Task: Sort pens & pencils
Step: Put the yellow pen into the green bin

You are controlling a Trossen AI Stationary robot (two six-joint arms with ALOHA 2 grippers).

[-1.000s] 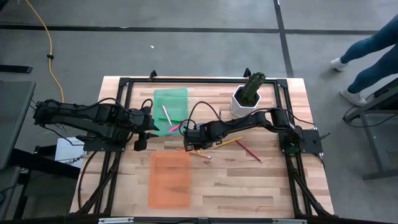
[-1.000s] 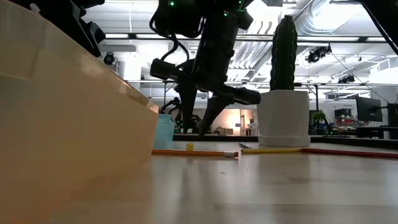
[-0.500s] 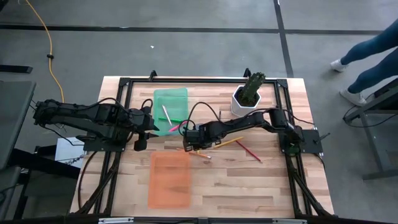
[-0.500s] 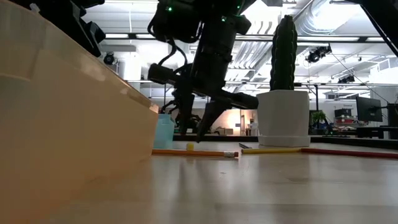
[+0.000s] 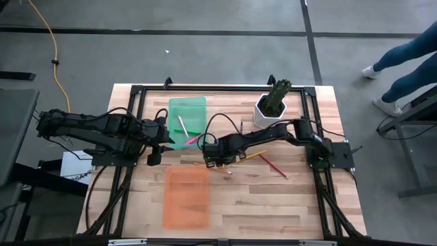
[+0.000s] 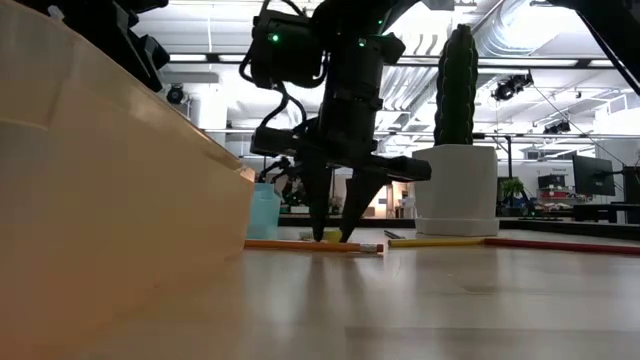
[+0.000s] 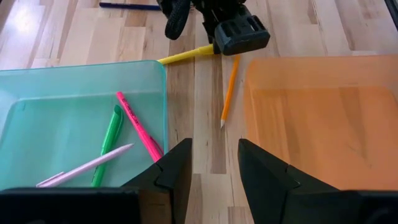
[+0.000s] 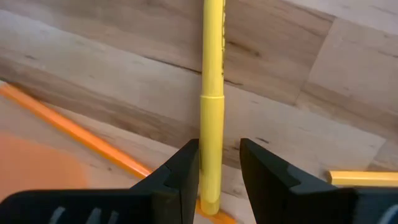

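from above, the right gripper (image 5: 210, 162) is down at the middle of the table (image 5: 300, 205), just past the far right corner of the orange tray (image 5: 186, 198), with the pencils (image 5: 273, 165) scattered to its right. the left gripper (image 5: 154, 159) waits beside the green tray (image 5: 186, 116), which holds pens.

at table height, the right gripper (image 6: 334, 238) has its fingertips touching the wood on either side of the yellow pen (image 6: 331, 235) (the orange pencil (image 6: 310, 245) lies just in front).

the left wrist view shows its own fingers (image 7: 177, 171) parted with nothing between them, over the strip of table between the trays; the green, magenta and pale pens (image 7: 118, 149) lie in the green tray (image 7: 37, 112).

the right wrist view shows the fingers (image 8: 180, 171) narrowly apart, straddling the yellow pen (image 8: 211, 112); whether they press it i cannot tell.
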